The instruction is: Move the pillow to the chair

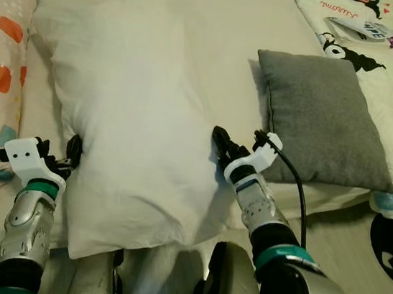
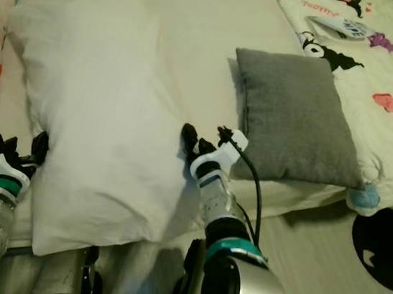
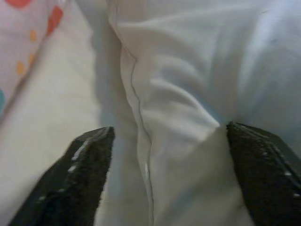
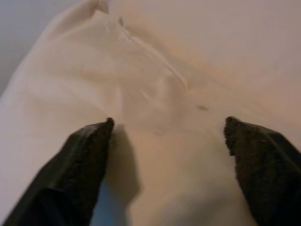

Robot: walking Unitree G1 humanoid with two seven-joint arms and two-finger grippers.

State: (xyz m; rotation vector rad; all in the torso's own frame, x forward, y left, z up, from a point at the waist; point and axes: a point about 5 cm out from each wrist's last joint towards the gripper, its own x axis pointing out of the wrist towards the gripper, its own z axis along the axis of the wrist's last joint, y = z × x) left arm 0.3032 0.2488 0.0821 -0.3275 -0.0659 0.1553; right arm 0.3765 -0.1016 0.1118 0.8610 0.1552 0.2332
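White pillow point(image 1: 128, 116) flanked closely by both grippers, fingers spread. Grey cushion point(image 1: 323, 120) crowds its right side, narrow bare bed point(image 1: 220, 20) strip between. Patterned pillow point(image 1: 0, 41) hems the left

On the cartoon-printed blanket point(image 1: 383, 48) at the far right of the bed, we can make out a line of red cursive script near its top edge; it looks like "Kuromi", but the letters are too small to read with certainty.
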